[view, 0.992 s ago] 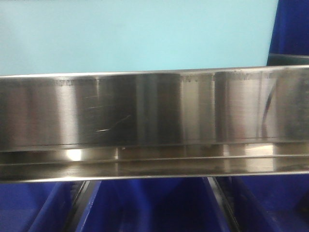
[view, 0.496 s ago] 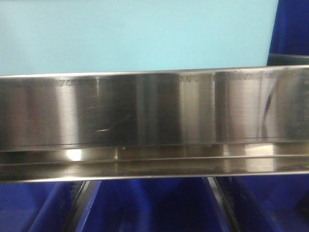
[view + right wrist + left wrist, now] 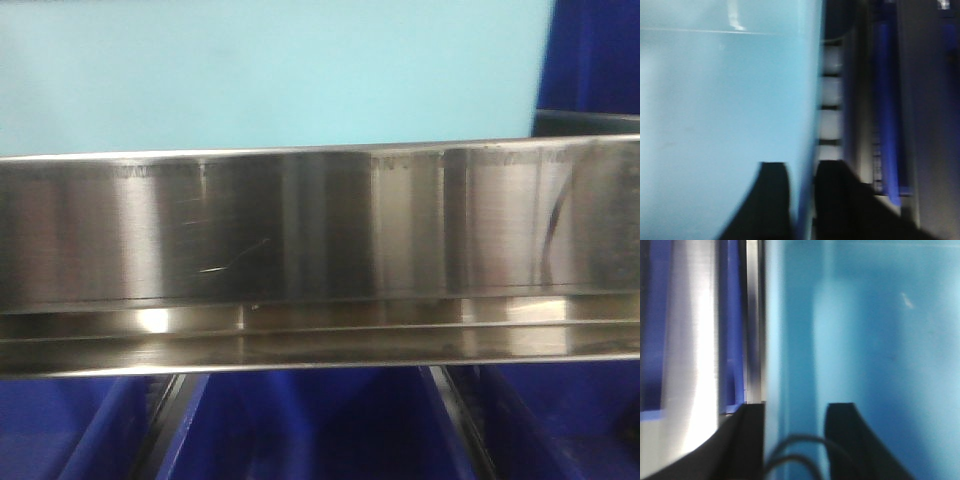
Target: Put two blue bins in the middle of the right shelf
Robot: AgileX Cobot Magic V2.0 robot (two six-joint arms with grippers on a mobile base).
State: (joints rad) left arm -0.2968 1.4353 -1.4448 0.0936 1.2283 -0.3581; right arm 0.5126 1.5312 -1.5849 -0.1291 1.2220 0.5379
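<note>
A light-blue bin (image 3: 280,70) fills the upper part of the front view, just above the shiny front rail of the right shelf middle (image 3: 320,230). My left gripper (image 3: 795,440) straddles the bin's (image 3: 880,340) left wall, one black finger (image 3: 747,440) outside and the other inside, shut on it. At the bin's (image 3: 715,100) right wall, my right gripper (image 3: 804,200) is shut on the thin rim. Both wrist views are blurred. The bin's underside is hidden behind the rail.
A dark-blue bin (image 3: 600,60) stands at the upper right, close beside the light-blue one. Several more dark-blue bins (image 3: 320,430) sit on the tier below the rail. Steel uprights (image 3: 690,340) run close by the left gripper.
The light-blue bin has shifted to the left along the shelf, uncovering more of the dark-blue bin at the upper right. The rail has not moved.
</note>
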